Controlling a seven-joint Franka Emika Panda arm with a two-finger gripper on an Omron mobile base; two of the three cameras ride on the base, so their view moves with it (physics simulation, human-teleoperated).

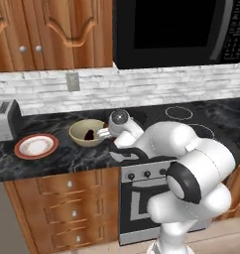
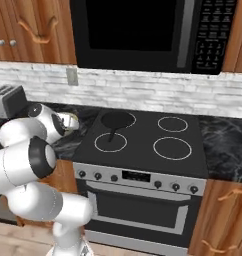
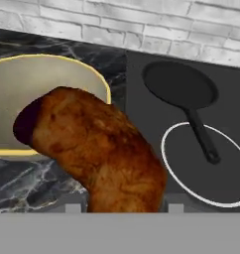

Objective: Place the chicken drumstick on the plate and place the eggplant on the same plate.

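The gripper (image 3: 121, 211) is clamped on the chicken drumstick (image 3: 94, 154), held just above the tan bowl (image 1: 87, 132) on the counter (image 1: 62, 156). The plate (image 1: 36, 146) lies well left. Gripped by one end, the drumstick could pivot or slip during the swing, landing short.

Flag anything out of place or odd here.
Nothing looks spilled or damaged. The chicken drumstick sits in the tool beside the bowl, the plate is bare, and the frying pan rests flat on the stove.
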